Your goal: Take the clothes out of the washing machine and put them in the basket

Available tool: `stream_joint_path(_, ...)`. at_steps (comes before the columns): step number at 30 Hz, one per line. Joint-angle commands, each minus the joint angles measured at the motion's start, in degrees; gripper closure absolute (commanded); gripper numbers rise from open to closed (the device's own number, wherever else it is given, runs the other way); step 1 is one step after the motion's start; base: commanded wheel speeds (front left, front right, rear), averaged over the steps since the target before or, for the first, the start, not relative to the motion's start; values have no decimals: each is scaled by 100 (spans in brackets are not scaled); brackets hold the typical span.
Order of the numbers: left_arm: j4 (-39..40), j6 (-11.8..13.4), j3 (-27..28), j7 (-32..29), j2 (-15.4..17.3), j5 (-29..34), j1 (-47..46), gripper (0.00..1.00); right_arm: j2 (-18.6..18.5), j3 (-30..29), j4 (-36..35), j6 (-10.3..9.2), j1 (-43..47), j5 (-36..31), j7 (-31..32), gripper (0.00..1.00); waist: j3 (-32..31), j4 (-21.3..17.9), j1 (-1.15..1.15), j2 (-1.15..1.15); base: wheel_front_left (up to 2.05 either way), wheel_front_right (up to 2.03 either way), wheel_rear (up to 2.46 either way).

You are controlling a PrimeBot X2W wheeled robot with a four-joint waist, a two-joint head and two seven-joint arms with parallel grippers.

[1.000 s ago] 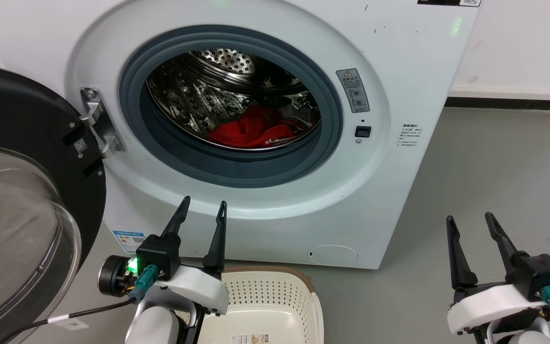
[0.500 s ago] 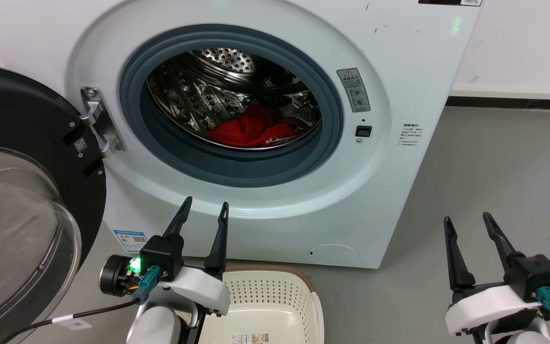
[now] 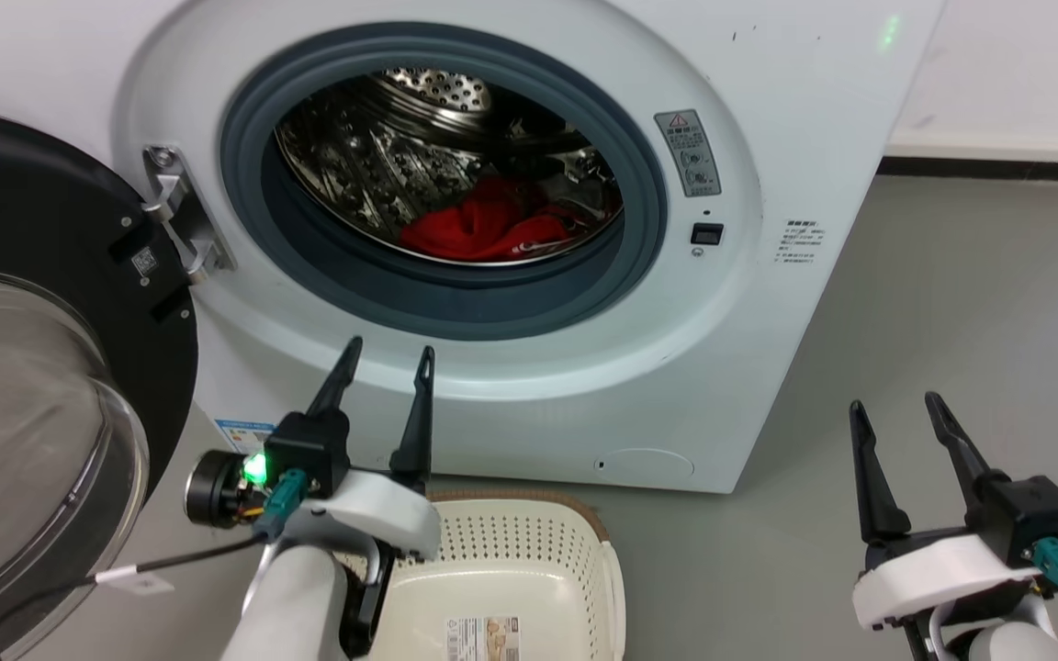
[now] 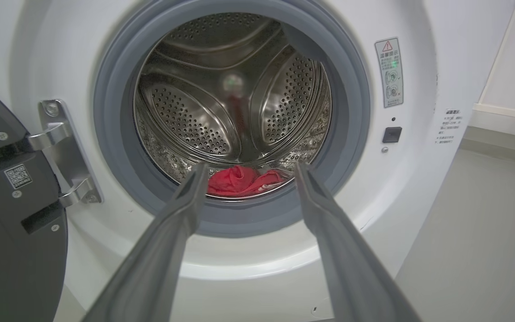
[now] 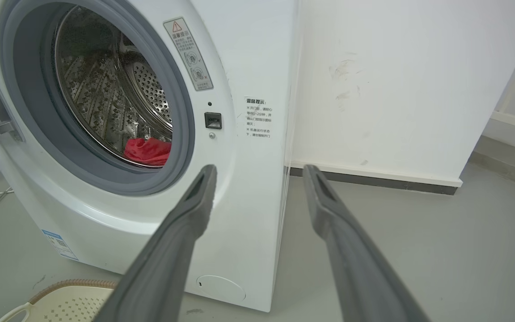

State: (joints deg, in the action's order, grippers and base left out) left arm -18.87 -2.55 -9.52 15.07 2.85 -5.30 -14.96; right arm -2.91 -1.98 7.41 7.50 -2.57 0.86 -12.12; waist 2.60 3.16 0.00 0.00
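Head view: clothes (image 3: 483, 229) partly hidden (behind gasket (image 3: 455, 298)).

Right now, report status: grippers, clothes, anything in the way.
Left gripper open, empty, below washing machine opening. Right gripper open, empty, out right. Clothes in drum, none in basket. Door swung open, nothing blocking.

Washing machine (image 3: 538, 367) opening seemingly clear — door (image 3: 33, 386) well aside at left
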Motion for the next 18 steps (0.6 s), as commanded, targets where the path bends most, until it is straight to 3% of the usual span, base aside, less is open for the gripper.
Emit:
stream_joint_path(1,-67,37,46,15,5,37,-201,0,5,39,-53,-2,-139,19,-4,0,173,-44,0,0,0,0,0)
stream_joint_path(11,-616,36,347,15,180,85,-1297,0,5,169,-85,-3,-557,-32,-52,0,1007,-336,0,0,0,0,0)
stream_joint_path(18,-1455,-18,481,14,549,147,-2357,0,7,330,-46,-2,-891,58,-119,0,1669,-646,0,0,0,0,0)
